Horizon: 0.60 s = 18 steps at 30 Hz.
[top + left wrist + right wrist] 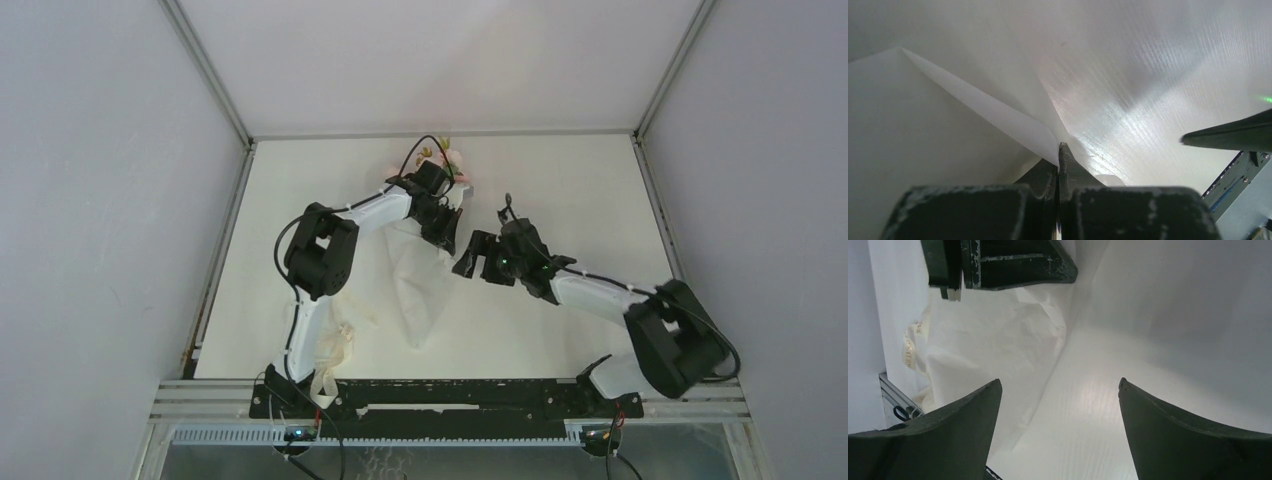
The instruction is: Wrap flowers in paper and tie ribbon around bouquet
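Starting on my left: the ribbon [338, 345] lies in a loose heap well behind my left pincer [1060, 150], back by that arm's base, touching neither pincer, so the tying is not yet begun. My left pincer is clenched tight, and the wrist view shows a fold of the paper [418, 285] running right into its tips, so I read that as a pinch on the sheet's edge. From there the paper trails back toward me in a long tapering cone, its narrow end pointing at my bases. It looks wrapped but loose, and I'd say it needs holding until the ribbon goes on. The flowers [455, 165] poke out just beyond my left pincer, pink heads at the wide mouth of the cone, partly hidden by my own wrist. Moving right: my right pincer [1058, 382] stands spread wide with nothing between its fingers, just beside the left one and hovering near the cone's right flank. By my reckoning the wrapping is mostly done, while the fetching, looping and knotting of the ribbon are all left. Under both pincers the table [560, 190] is smooth, white and faintly glossy, throwing back soft light. Plain pale walls [100, 200] box it in on three sides, and a black rail [450, 395] behind my pincers carries both bases.
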Tool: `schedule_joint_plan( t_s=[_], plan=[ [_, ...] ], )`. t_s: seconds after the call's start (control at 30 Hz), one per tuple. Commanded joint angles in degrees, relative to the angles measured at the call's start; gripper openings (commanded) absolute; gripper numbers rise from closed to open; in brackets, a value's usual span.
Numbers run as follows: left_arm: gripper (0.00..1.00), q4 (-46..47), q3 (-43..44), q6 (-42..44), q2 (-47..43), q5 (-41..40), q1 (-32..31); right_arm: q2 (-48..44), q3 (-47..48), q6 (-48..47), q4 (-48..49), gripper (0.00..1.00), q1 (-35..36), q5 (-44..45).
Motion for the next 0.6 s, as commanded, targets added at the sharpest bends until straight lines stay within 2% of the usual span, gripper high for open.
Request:
schedule_joint_plan(
  t_s=[0.0,0.13,0.27,0.3,0.5,0.53,0.57],
  plan=[
    [0.0,1.28,1.08,0.65,-2.68,0.33,-0.07,8.96,6.35,-3.62,6.8,0.91,0.15,-7.11],
    [0.0,1.31,1.18,0.63,-2.86,0.31,-0.07,15.62,7.88,-2.73,10.52,0.72,0.21,-10.46],
    [0.0,1.29,1.17,0.71,-2.74,0.28,0.0,19.52,8.42,-2.43,13.28,0.62,-0.24,-10.04],
    [0.0,1.24,1.17,0.74,-2.78,0.3,-0.07,20.61,8.73,-2.41,13.7,0.56,-0.44,-10.35],
    [0.01,0.54,1.55,1.22,-4.04,-0.37,-0.08,23.71,8.97,-1.25,13.88,0.0,-0.65,-10.91],
    [0.05,-0.02,2.04,1.69,-4.6,-0.61,-0.01,23.43,8.33,-0.94,13.78,0.0,-0.78,-10.14],
    [0.16,-0.93,2.88,2.22,-5.33,-0.76,-0.03,23.15,7.87,-0.64,13.69,0.0,-0.87,-9.66]
  ],
)
